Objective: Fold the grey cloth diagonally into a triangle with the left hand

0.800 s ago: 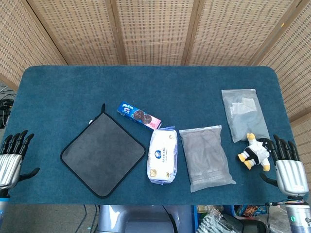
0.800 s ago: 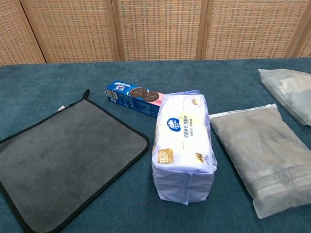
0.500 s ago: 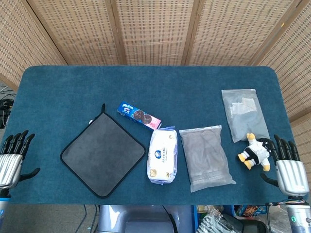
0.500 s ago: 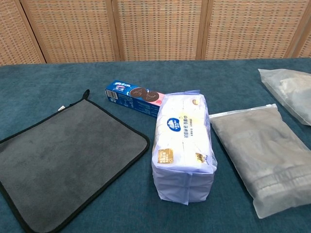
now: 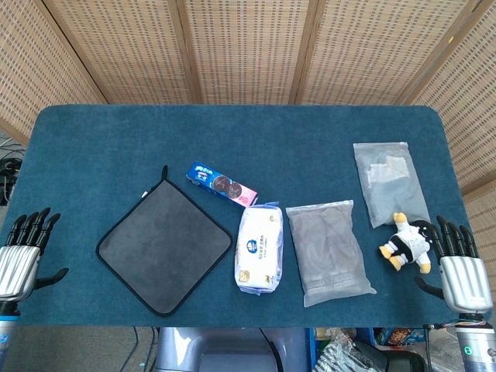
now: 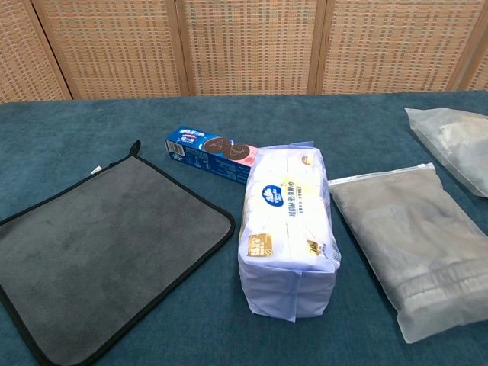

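Observation:
The grey cloth (image 5: pixel 164 245) with a black hem lies flat and unfolded on the blue table, set like a diamond; the chest view shows the grey cloth (image 6: pixel 99 245) at the lower left. My left hand (image 5: pixel 22 255) hovers at the table's left front edge, well left of the cloth, fingers apart and holding nothing. At the right front edge my right hand (image 5: pixel 460 266) is also empty with fingers spread. Neither hand appears in the chest view.
A blue biscuit box (image 5: pixel 222 184) lies just behind the cloth's right corner. A tissue pack (image 5: pixel 260 249) sits right of the cloth, then two plastic bags (image 5: pixel 328 253) (image 5: pixel 390 183). A small plush toy (image 5: pixel 408 242) lies beside my right hand.
My left hand has shifted slightly right. The cloth and the right hand have not moved.

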Motion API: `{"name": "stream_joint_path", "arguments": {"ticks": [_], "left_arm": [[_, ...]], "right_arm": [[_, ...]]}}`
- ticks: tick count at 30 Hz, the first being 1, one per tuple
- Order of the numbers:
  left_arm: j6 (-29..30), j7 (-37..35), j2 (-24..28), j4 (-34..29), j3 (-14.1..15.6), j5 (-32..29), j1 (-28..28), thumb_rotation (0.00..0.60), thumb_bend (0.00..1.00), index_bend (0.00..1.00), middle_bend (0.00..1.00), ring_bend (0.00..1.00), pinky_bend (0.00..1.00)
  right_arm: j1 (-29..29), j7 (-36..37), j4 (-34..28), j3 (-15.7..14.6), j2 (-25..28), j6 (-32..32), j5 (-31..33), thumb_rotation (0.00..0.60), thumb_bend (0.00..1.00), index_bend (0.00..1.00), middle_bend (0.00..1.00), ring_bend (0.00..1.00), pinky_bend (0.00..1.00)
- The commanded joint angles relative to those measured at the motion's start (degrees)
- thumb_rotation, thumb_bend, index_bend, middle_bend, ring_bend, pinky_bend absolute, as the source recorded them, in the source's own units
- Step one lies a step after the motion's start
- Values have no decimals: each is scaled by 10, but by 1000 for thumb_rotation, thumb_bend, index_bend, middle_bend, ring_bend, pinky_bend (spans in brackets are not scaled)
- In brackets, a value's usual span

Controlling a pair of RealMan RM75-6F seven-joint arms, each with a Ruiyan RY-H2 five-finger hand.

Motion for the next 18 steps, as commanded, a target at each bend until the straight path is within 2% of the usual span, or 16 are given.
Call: {"name": "stream_joint_path", "arguments": {"ticks": [1, 13, 18], "left_arm": [[-1, 2, -1, 0, 0, 0, 0, 600, 157, 0, 0, 0, 0], [4, 6, -6, -4, 5, 11, 0, 600, 157, 0, 0, 0, 0], [-4, 22, -15, -10, 19, 27, -1, 600, 157, 0, 0, 0, 0]], "right_arm": [[1, 0, 1, 0, -1, -2, 0, 600, 0, 0, 0, 0, 0], [5, 2, 3, -2, -3, -11, 1, 600, 0, 0, 0, 0, 0], [5, 0, 1, -3, -3, -12, 0, 600, 0, 0, 0, 0, 0]]}}
